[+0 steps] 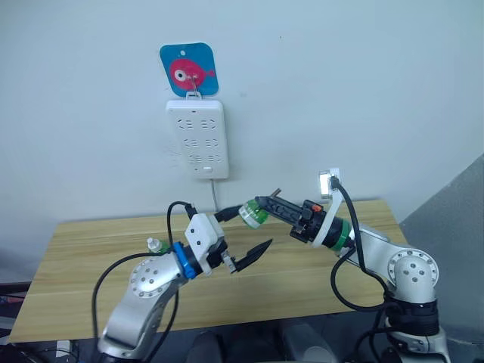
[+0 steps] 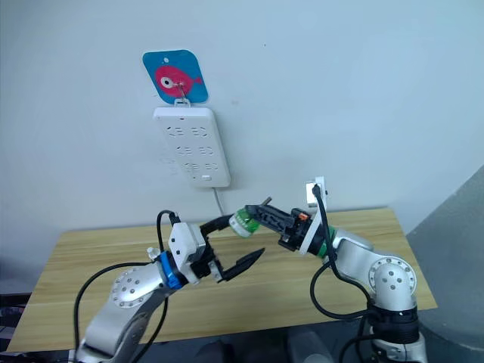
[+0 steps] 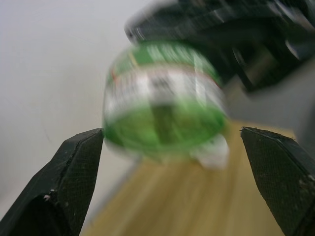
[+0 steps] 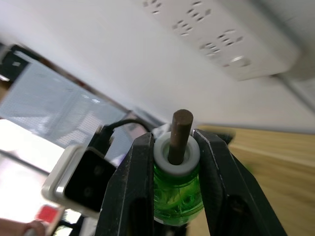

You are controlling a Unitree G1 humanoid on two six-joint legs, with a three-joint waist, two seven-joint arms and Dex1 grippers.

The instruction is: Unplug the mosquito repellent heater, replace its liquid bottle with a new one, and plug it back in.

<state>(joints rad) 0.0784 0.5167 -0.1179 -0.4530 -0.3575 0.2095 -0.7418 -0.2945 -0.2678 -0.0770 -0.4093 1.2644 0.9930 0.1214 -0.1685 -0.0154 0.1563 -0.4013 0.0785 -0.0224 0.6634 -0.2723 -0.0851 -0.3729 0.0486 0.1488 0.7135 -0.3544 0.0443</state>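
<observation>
Left jaws are held wide open above the bench, nothing between the two black fingers.
Green liquid bottle sits just ahead of the open left jaws, roughly centred on the gap, not touched by either finger.
Bottle is clamped in the right jaws: both fingers pressed on the white collar at its neck, dark wick rod sticking out past the fingertips.
Bottle is carried in the air, tilted with its wick end up, its green base turned toward the left jaws.
Right jaws meet the left jaws near mid-bench, the two arms reaching in from opposite sides.
White power strip hangs on the wall above and behind both jaws, under a blue tag with a pink fish; its cord drops behind the bench. Its sockets are seen bare.
Second small bottle with a white cap and green body stands on the bench beside the left arm, behind the left jaws.
Heater itself cannot be made out.
</observation>
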